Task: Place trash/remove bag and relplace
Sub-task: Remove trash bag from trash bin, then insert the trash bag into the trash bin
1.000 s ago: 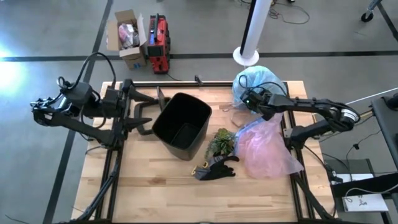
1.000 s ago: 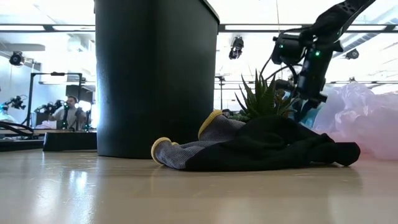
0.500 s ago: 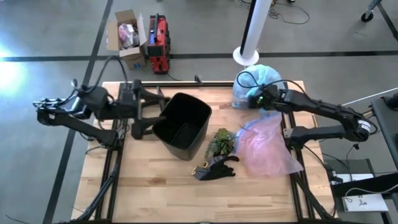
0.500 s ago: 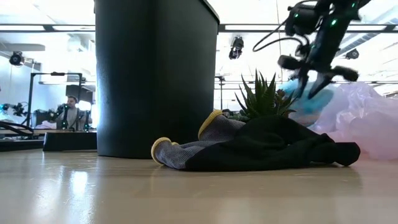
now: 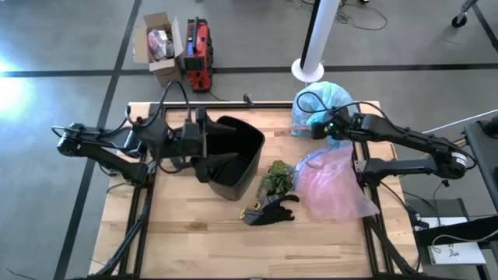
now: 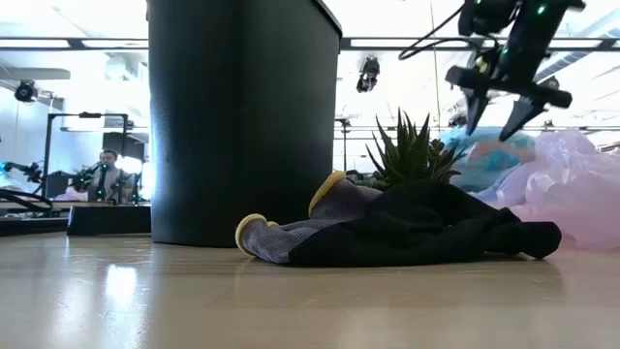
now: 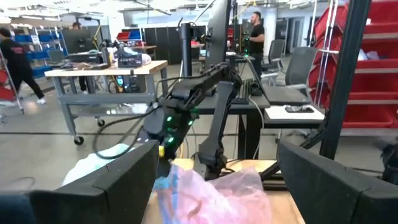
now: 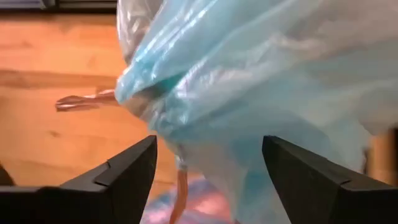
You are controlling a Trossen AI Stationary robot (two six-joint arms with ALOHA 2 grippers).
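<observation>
Beside the counter's (image 5: 194, 225) near edge, glove and plant; both hands work farther back.

Nearest lies the black-and-yellow glove (image 5: 267, 210), with the green plant tuft (image 5: 276, 177) just behind and the pink bag (image 5: 334, 183) to its right. At mid-counter the left hand (image 5: 222, 155) hovers spread at the black bin's (image 5: 230, 159) rim, grasping nothing. At the far edge the right hand (image 6: 504, 92) hangs released, fingers apart, above the bag (image 8: 261, 87), a bunched teal heap. To grip well, it should probably close on a gathered fold rather than the taut skin. No trash or readable writing shows.
</observation>
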